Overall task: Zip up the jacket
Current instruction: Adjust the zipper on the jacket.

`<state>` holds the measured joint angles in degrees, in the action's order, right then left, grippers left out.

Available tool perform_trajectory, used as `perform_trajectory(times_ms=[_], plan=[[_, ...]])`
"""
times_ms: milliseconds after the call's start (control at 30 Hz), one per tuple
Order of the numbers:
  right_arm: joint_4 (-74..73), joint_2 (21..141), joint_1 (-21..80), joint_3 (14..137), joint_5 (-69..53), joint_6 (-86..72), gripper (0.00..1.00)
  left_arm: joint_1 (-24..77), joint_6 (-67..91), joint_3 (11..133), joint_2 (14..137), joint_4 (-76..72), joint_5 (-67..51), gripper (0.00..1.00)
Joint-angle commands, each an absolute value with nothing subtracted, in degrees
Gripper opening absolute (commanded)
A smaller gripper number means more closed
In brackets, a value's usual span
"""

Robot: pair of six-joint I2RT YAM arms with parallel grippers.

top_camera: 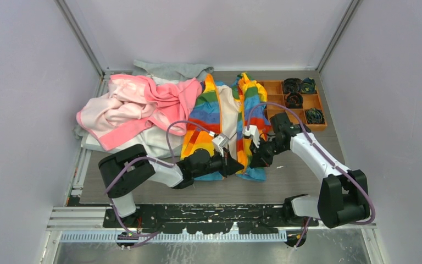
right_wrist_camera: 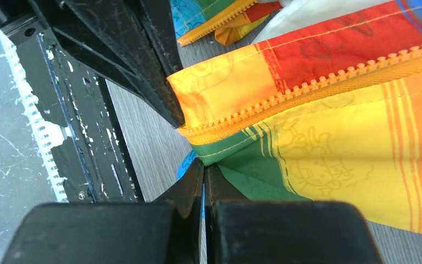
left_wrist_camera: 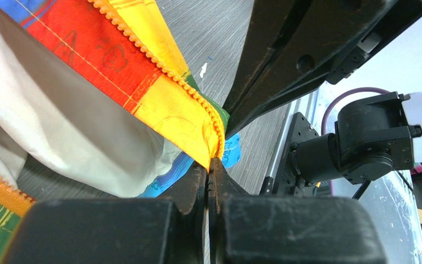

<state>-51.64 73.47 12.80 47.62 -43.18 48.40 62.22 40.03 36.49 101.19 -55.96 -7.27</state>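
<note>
The rainbow-striped jacket [top_camera: 220,110] lies open at the table's middle, cream lining up. The bottom end of only one of its front edges is lifted near the front. My left gripper [top_camera: 237,165] is shut on the yellow bottom corner of that front edge, right at the end of the orange zipper teeth [left_wrist_camera: 165,69]. My right gripper [top_camera: 256,158] is shut on the green part of the bottom corner of the same front edge [right_wrist_camera: 242,170], just under its zipper tape [right_wrist_camera: 335,77]. The two grippers almost touch. No slider shows.
A pink garment [top_camera: 137,104] is heaped at the left over a white one [top_camera: 154,142], with a grey garment [top_camera: 170,70] behind. An orange tray [top_camera: 276,91] with black round parts stands at the back right. The black base rail [right_wrist_camera: 88,137] lies close below the grippers.
</note>
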Motion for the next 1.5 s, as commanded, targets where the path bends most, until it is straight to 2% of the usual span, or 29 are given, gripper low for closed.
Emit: perform_trajectory(times_ms=[0, 133, 400, 633, 900, 1067, 1233, 1300, 1467], plan=[[-54.01, 71.32, 13.1, 50.33, -46.2, 50.72, 0.02, 62.42, 38.46, 35.66, 97.93, -59.31, -4.15, 0.0], [-54.84, 71.54, 13.15, 50.53, -46.49, 51.36, 0.01, 62.49, 37.98, 35.93, 96.31, -54.73, -1.24, 0.04], [-55.63, 71.71, 13.12, 50.71, -47.02, 52.18, 0.01, 62.44, 36.95, 39.18, 93.62, -41.89, 0.74, 0.22], [-55.34, 71.87, 13.16, 50.71, -46.32, 51.8, 0.01, 62.47, 36.52, 39.67, 90.26, -37.58, -1.01, 0.27], [-54.64, 72.23, 13.17, 50.77, -45.85, 50.98, 0.01, 62.45, 36.01, 38.38, 78.79, -30.34, -7.22, 0.3], [-54.52, 72.2, 13.27, 50.8, -45.89, 50.8, 0.01, 62.47, 39.23, 37.84, 77.38, -34.03, -11.61, 0.36], [-54.5, 72.25, 13.24, 50.71, -45.97, 50.71, 0.01, 62.46, 44.65, 37.95, 83.25, -44.95, -15.88, 0.41], [-54.49, 72.25, 13.21, 50.73, -46.05, 50.63, 0.02, 62.47, 46.27, 38.2, 85.97, -48.03, -16.21, 0.45], [-54.55, 72.2, 13.23, 50.79, -46.14, 50.63, 0.02, 62.43, 46.43, 38.76, 91.21, -51.81, -14.81, 0.47]])
